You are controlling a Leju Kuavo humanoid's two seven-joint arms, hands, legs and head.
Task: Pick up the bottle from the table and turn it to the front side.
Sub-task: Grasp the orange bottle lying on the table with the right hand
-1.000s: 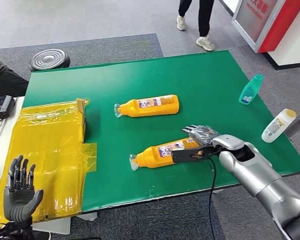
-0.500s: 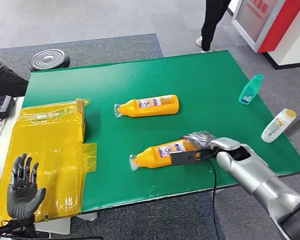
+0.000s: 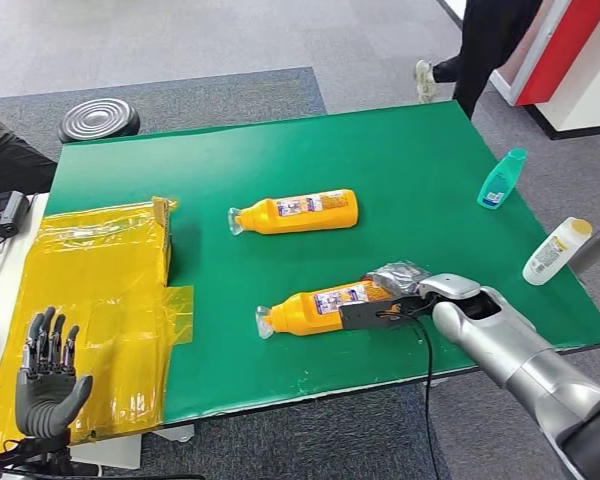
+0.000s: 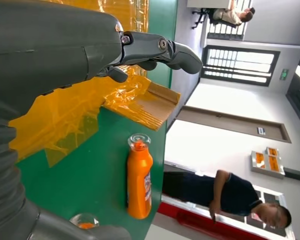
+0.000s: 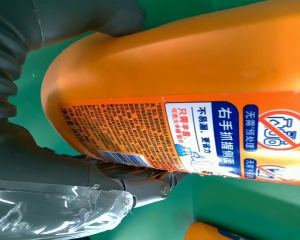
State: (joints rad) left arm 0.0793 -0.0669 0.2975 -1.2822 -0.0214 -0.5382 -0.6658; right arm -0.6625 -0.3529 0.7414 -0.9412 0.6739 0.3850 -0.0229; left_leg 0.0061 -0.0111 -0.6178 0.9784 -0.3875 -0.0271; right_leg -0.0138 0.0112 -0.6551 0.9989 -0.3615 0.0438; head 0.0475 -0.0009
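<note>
Since the earlier frame, the right hand (image 3: 391,298) has closed round the base end of the near orange bottle (image 3: 323,305), nudging it slightly leftward.

Lying on its side on the green table (image 3: 403,170), the bottle shows its printed label in the right wrist view, fingers (image 5: 141,185) on its far side, thumb on the near. The grasp step looks finished; lifting and rolling it label-forward presumably comes next, needing a firm grip. The left hand (image 3: 46,375) hangs open, empty.

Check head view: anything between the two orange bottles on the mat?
Nothing. Bare green mat separates the far orange bottle from the near orange bottle that the right robot hand grips.
</note>
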